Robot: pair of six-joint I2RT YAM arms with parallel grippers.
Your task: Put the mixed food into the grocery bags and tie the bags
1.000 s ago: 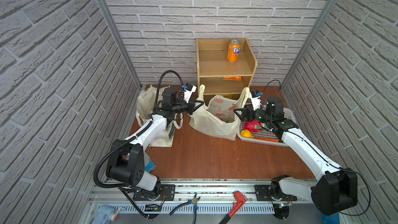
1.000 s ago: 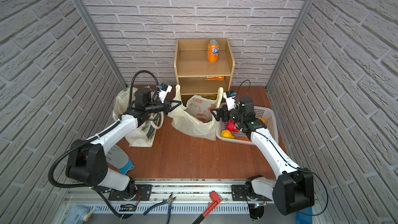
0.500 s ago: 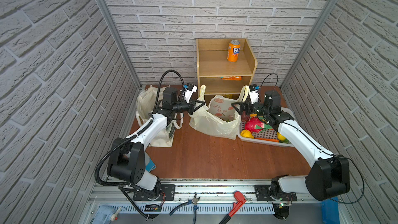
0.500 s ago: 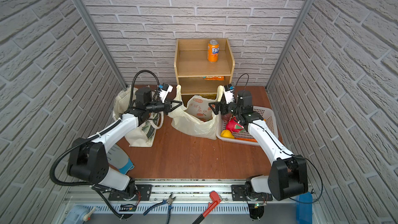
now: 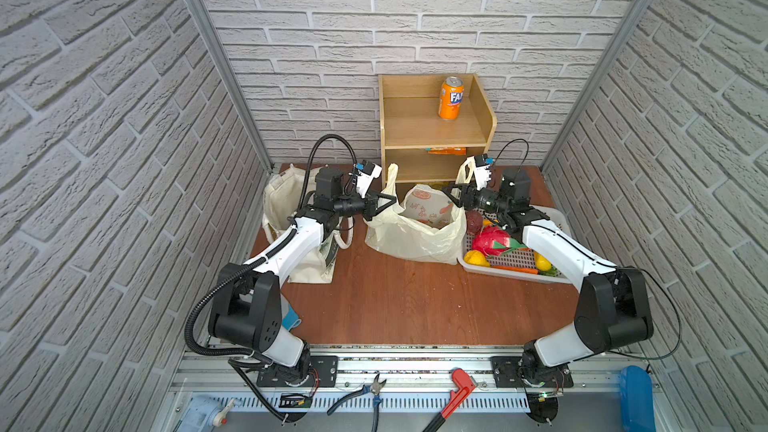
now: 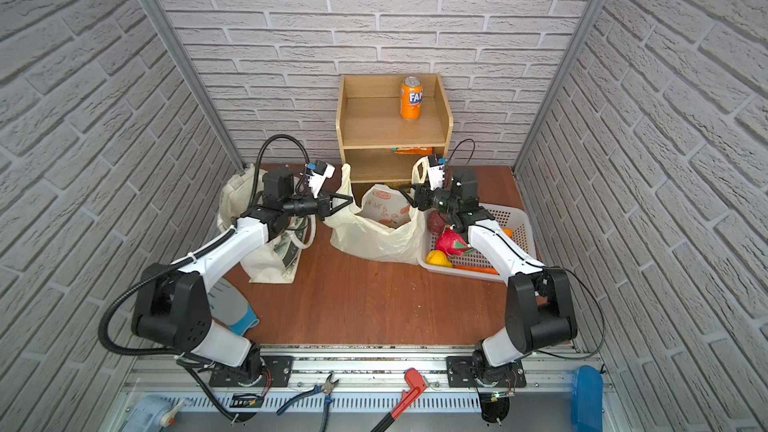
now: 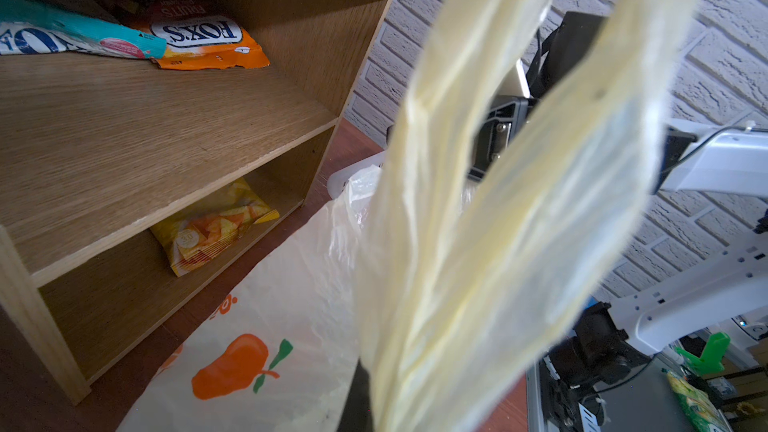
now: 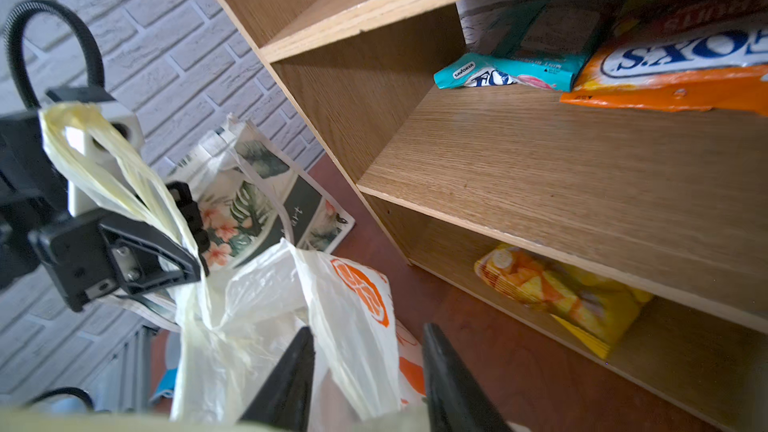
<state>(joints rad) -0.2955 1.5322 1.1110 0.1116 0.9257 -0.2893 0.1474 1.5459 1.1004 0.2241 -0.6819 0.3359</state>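
Before the wooden shelf, the plastic carrier bag stands between tote and basket. Left gripper is clamped on one handle. Right gripper stands narrowly parted at the bag's rim; grip unclear. Wrist views best make out the lowest compartment's yellow packet.

Thin pale-yellow film on the plastic carrier bag, translucent, crinkled, faint sheen; canvas tote: cream woven cloth, matt, soft folds; orange soda can: metal, glossy printed side, silvery top; snack packets: glossy crinkled film; shelf unit: light wood grain, matt, rough layered front edge in the right wrist view; basket: white perforated plastic, smooth; table top: red-brown wood-look, smooth, low sheen; walls: rough white brick relief, matt.
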